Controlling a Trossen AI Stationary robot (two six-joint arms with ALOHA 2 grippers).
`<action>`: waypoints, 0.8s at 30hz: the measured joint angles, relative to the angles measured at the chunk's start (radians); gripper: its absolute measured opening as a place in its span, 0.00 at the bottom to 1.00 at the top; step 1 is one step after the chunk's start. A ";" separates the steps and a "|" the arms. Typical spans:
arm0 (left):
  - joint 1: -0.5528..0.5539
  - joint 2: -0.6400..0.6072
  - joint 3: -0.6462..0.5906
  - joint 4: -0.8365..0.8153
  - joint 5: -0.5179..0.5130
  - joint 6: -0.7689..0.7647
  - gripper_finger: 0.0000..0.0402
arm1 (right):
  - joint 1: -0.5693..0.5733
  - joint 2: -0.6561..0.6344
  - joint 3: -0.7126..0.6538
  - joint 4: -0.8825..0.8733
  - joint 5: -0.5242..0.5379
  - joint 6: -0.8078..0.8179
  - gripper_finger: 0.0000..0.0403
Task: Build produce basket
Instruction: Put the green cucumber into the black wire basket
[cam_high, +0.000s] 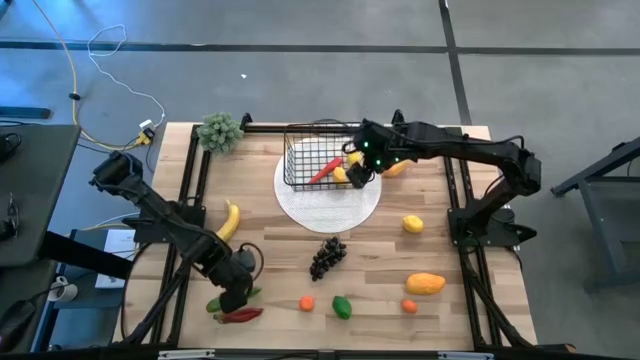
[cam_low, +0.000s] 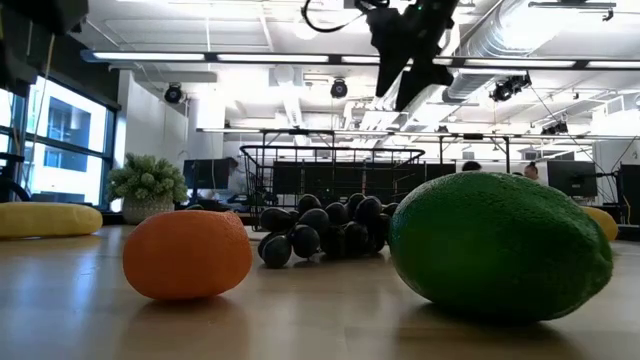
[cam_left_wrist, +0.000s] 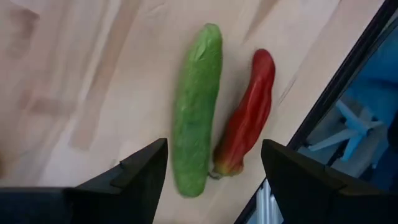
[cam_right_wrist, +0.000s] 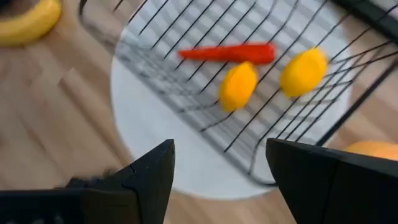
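Left hand (cam_left_wrist: 211, 168) open over cucumber (cam_left_wrist: 198, 109), chilli (cam_left_wrist: 247, 118), hidden overhead

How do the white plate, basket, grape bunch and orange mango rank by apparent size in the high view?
1. White plate, largest.
2. Basket, smaller than the plate.
3. Grape bunch and orange mango: too alike to rank.

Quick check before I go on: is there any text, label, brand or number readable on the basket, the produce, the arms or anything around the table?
None readable in any view.
The basket, the white plate and the toy produce, such as the cucumber and the red chilli, carry no print.
The paper sheet beside the table is too small to read.
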 joint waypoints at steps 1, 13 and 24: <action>-0.009 0.000 -0.015 0.022 -0.007 -0.011 0.62 | 0.013 0.000 0.000 -0.007 -0.007 0.007 0.58; -0.108 -0.001 -0.136 0.169 -0.090 -0.055 0.62 | 0.142 0.000 0.000 -0.023 -0.011 0.106 0.58; -0.130 0.003 -0.195 0.252 -0.119 -0.095 0.62 | 0.180 0.000 0.000 -0.025 -0.005 0.134 0.58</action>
